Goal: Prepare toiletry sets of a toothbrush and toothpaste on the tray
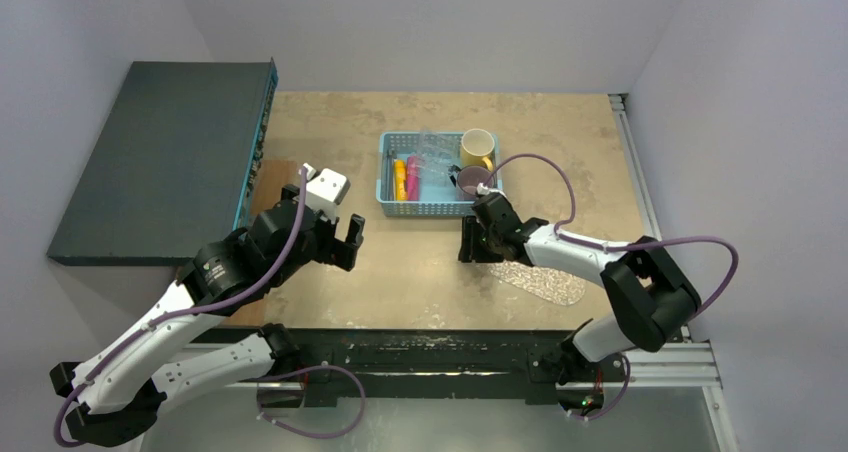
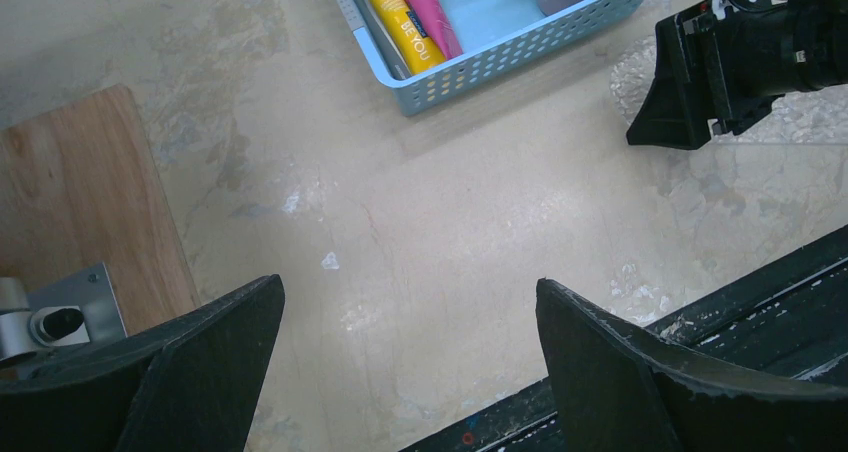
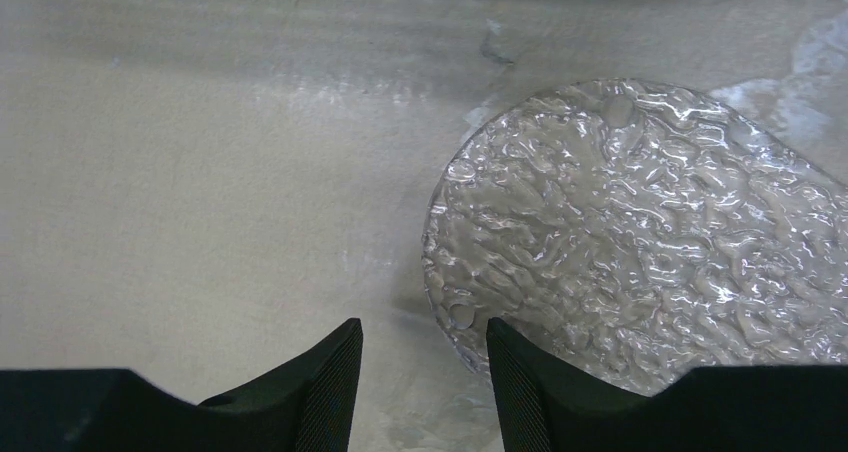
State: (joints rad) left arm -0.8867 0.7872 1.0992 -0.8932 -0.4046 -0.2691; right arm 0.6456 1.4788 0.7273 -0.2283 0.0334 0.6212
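Nothing is paired yet: the left end effector [image 2: 410,284] hangs wide open and empty over the surface [image 2: 420,202], the right end effector [image 3: 423,324] is part-open and empty at the left end of the bare tray [image 3: 640,232], and the yellow tube [image 2: 400,17] and pink tube [image 2: 430,12] lie in the far basket [image 2: 520,47].

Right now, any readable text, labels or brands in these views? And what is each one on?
"BE YOU": printed along the yellow-orange tube lying in the blue basket, seen in the left wrist view.
The pink tube beside it shows no legible print.
Nothing else in any view can be read.
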